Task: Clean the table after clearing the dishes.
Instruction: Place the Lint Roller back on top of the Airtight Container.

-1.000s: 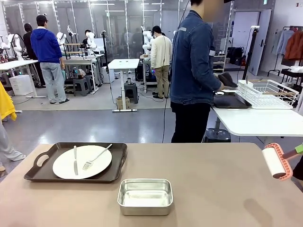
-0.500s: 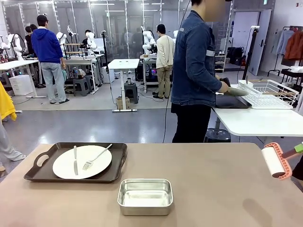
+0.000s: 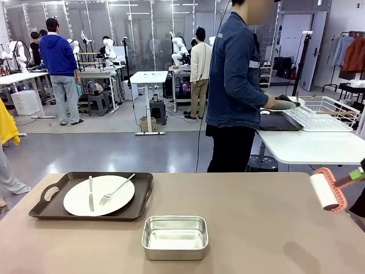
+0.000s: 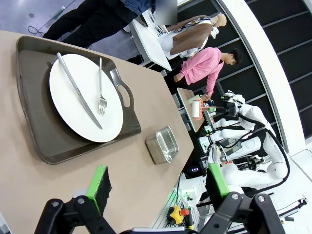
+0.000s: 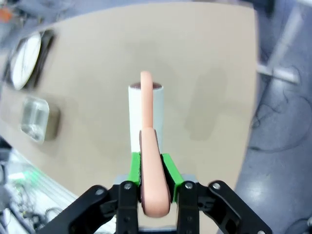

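Beige table (image 3: 251, 228), right fingers (image 5: 135, 168) clamping lint roller (image 5: 146, 117) in wrist view, left fingers (image 4: 99, 181) spread empty

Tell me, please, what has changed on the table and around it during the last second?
The lint roller, clamped in the right gripper, shifted slightly toward the middle of the table. The person at the far side lifted a plate-like thing toward the white rack. The tray with its plate and the steel pan did not move.
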Motion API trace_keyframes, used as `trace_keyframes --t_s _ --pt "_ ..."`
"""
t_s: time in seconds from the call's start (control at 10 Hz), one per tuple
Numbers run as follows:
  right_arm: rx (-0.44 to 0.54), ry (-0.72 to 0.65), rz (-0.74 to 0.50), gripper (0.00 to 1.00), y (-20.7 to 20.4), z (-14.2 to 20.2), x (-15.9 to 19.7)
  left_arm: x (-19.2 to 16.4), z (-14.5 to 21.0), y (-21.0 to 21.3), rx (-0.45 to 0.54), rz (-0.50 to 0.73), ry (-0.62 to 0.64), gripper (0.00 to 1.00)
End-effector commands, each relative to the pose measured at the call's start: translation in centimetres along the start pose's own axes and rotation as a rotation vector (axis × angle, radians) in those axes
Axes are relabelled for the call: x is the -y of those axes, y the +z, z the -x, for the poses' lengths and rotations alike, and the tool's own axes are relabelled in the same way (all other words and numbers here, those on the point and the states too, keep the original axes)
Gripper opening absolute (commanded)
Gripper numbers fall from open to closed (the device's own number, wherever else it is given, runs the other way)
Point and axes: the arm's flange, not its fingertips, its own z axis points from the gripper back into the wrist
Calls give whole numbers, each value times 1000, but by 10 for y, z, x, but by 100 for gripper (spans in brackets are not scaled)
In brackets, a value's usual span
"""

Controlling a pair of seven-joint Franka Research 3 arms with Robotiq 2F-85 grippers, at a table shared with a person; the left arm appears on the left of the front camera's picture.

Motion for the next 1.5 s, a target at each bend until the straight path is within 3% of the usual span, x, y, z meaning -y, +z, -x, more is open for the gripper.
trace_keyframes --t_s 0.0,0.2,0.6,1.0,1.3,1.4 --pt "-7 335 15 22 6 -30 -89 2 2 3 -8 1 -11 100" --pt "-62 706 -46 22 -3 -42 -181 2 2 3 -8 1 -11 100" --pt "-205 1150 -98 22 -49 -65 -314 2 2 3 -8 1 -11 100" --pt "-392 1367 -116 22 -118 -76 -402 2 2 3 -8 1 -11 100" --pt "-497 1379 -57 22 -167 -73 -450 2 2 3 -8 1 -11 100" --pt "-527 1318 -34 22 -178 -69 -455 2 2 3 -8 1 -11 100"
